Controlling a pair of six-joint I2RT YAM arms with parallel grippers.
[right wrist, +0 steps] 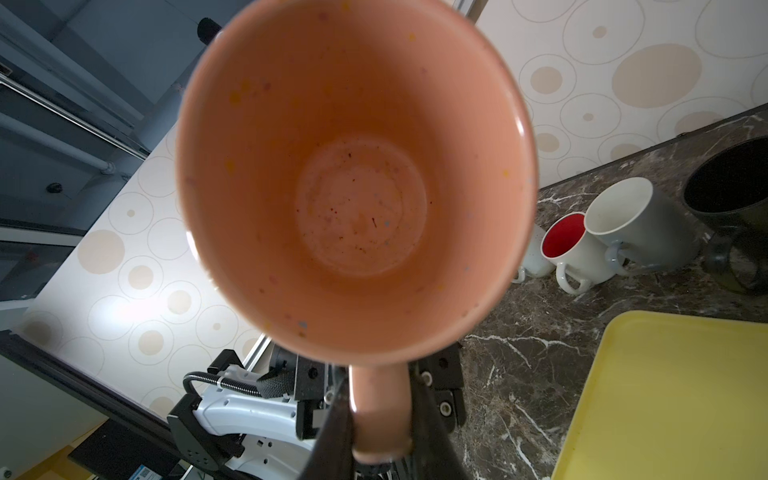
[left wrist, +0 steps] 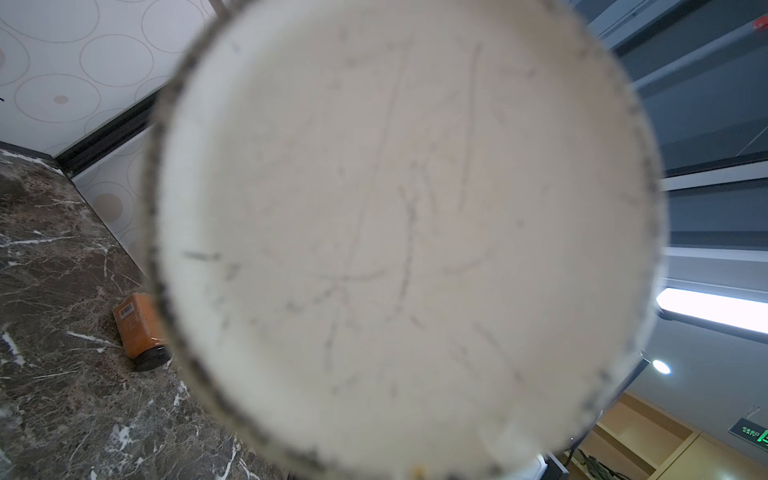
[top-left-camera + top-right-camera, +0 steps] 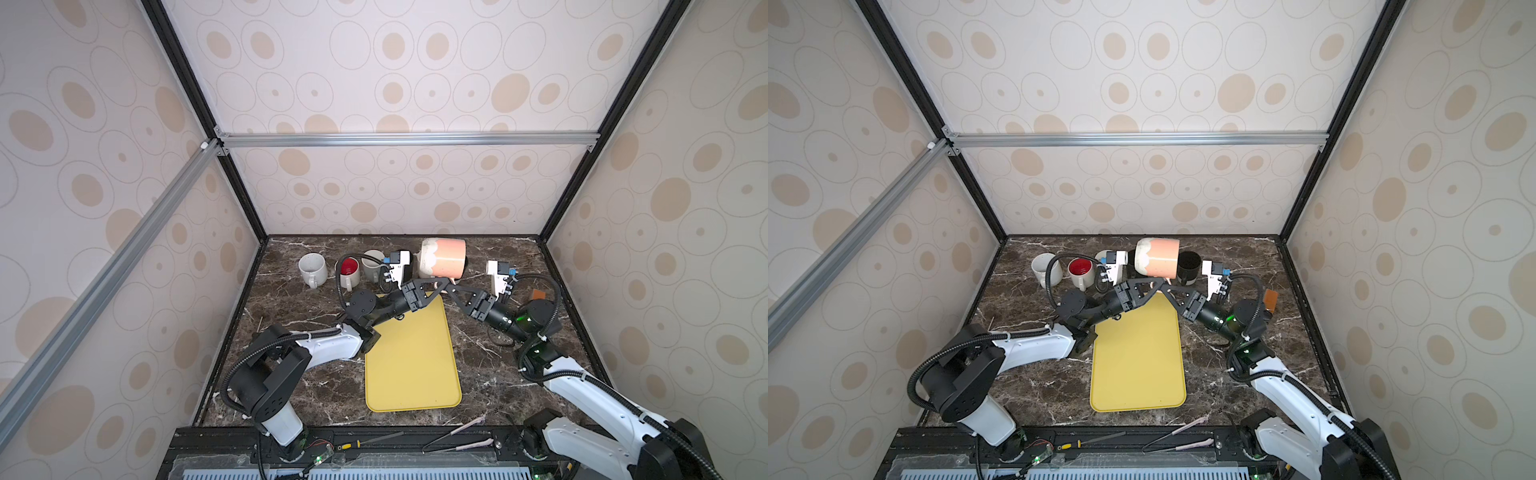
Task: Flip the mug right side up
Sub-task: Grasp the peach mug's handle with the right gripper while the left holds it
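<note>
A pink mug point(image 3: 442, 257) with a cream base hangs on its side above the back of the table in both top views, mouth facing right point(image 3: 1158, 257). Its scuffed base point(image 2: 399, 232) fills the left wrist view and hides that gripper's jaws. Under the mug, my left gripper point(image 3: 441, 285) and right gripper point(image 3: 451, 291) meet at the handle from opposite sides. In the right wrist view I look into the mug's mouth point(image 1: 357, 187). There the right gripper point(image 1: 380, 419) is shut, its black fingers point(image 1: 432, 428) pressing both sides of the pink handle point(image 1: 380, 399).
A yellow tray point(image 3: 411, 357) lies mid-table just below the grippers. A white mug point(image 3: 312, 268), a red-lined mug point(image 3: 349, 270), a grey mug point(image 3: 372, 264) and a black mug point(image 3: 1188, 266) stand upright along the back. An orange bottle point(image 2: 139, 328) lies at the right.
</note>
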